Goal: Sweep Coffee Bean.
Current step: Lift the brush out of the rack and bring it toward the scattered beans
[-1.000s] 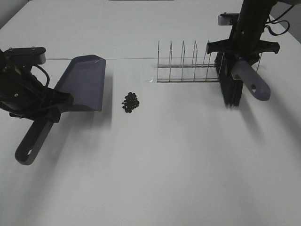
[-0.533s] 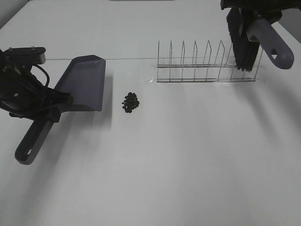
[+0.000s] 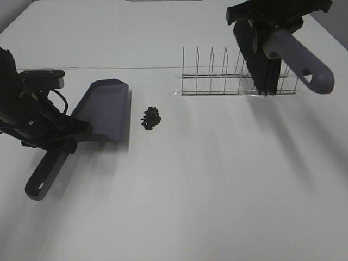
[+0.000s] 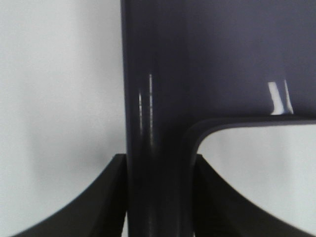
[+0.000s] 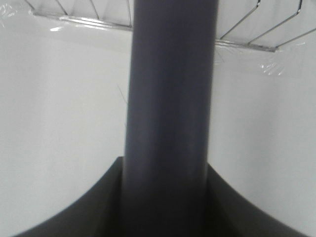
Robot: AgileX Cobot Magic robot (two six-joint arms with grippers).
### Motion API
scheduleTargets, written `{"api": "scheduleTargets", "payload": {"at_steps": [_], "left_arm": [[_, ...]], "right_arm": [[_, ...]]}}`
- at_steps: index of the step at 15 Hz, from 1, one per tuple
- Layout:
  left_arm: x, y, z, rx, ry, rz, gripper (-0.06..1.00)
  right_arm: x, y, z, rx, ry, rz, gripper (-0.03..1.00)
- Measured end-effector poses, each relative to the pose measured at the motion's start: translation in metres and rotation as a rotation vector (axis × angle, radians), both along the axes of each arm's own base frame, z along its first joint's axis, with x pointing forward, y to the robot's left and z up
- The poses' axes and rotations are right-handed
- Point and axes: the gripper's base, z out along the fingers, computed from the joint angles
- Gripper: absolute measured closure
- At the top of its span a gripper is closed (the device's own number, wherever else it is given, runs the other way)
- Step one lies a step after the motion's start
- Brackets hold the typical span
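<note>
The left gripper (image 3: 64, 140) has its jaws clamped on the dustpan (image 3: 106, 106) handle, with the pan resting on the bench (image 3: 206, 185). The coffee bean (image 3: 151, 118) cluster lies just past the pan's lip — between the two sets of jaws. Farther off, the right gripper (image 3: 270, 26) has its jaws closed on the brush (image 3: 260, 62) handle — bristles hanging by the wire rack (image 3: 212, 81).

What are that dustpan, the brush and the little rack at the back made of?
The dustpan looks like moulded plastic, grey-purple and glossy: light streaks reflect off it in the left wrist view. The brush has the same smooth grey handle, probably plastic, and black bristles whose fibre I cannot tell. The rack is thin shiny rods, apparently metal wire.
</note>
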Motion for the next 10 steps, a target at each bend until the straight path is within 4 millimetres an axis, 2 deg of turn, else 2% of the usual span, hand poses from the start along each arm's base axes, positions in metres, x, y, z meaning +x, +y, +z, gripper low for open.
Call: {"api": "scheduleTargets", "payload": {"at_steps": [4,7,9,10], "left_arm": [[0.002,0.000,-0.035,0.030,0.064,-0.009,0.58],[0.006,-0.009,-0.036,0.027,0.041,-0.032,0.58],[0.006,-0.015,-0.036,0.026,0.037,-0.051,0.58],[0.005,-0.016,-0.036,0.026,0.038,-0.053,0.58]], "right_arm": [[-0.032,0.043,-0.041,-0.155,0.077,0.062,0.62],[-0.041,0.069,-0.070,-0.183,0.113,0.113,0.62],[-0.044,0.086,-0.099,-0.212,0.157,0.156,0.62],[-0.044,0.090,-0.105,-0.216,0.164,0.165,0.62]]}}
